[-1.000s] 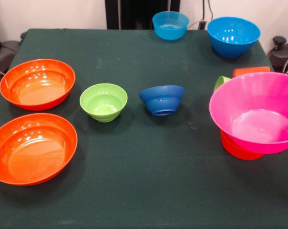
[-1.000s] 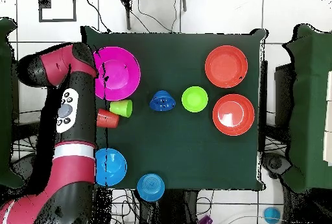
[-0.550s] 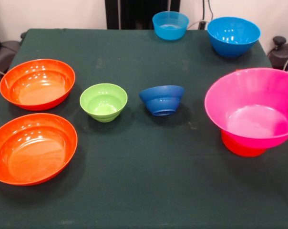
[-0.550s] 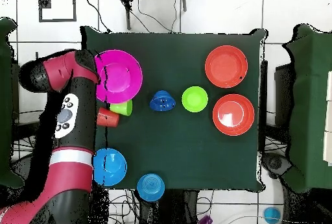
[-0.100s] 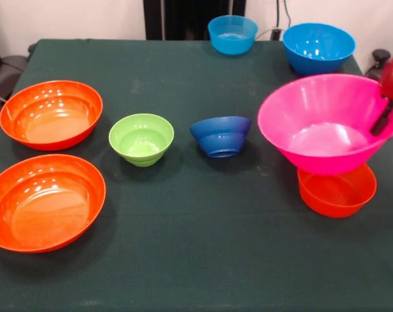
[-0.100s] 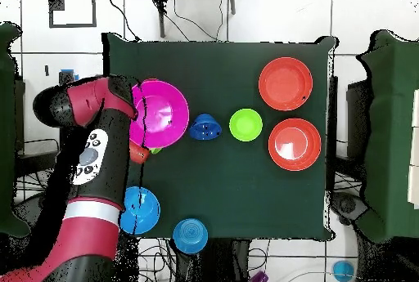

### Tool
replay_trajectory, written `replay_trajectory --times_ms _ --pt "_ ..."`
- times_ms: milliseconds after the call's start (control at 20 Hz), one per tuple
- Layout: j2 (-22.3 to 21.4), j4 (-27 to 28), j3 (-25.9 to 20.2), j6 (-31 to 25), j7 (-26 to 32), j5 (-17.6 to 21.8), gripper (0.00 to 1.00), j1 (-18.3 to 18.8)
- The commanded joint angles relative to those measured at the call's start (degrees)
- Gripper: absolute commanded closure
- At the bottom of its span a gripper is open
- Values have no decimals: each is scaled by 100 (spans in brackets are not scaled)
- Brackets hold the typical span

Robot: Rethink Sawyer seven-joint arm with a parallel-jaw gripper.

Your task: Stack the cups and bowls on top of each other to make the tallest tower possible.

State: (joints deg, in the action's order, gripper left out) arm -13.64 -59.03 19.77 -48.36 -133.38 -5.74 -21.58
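Pink bowl [image 5: 326, 120] hangs raised, its right rim at the pincer [image 5: 383, 120]

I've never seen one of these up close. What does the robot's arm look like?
The arm is thick and rounded, mostly deep red with black joints. It has a light grey band and a white panel with round dark buttons. The front view shows only a red and black bit of its end effector.

No readable text, label, brand, number or sign is showing in either view; nothing legible is appearing on the bowls, the arm or the tabletop.
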Motion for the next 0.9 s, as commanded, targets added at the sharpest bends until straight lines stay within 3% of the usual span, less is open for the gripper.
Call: replay_trajectory --times_ms 50,650,900 --pt "-300 -1012 -696 206 -207 -10 100 163" --pt "-247 -932 -650 73 -384 -63 100 137" --pt "64 -253 -535 -77 -543 -48 100 61"
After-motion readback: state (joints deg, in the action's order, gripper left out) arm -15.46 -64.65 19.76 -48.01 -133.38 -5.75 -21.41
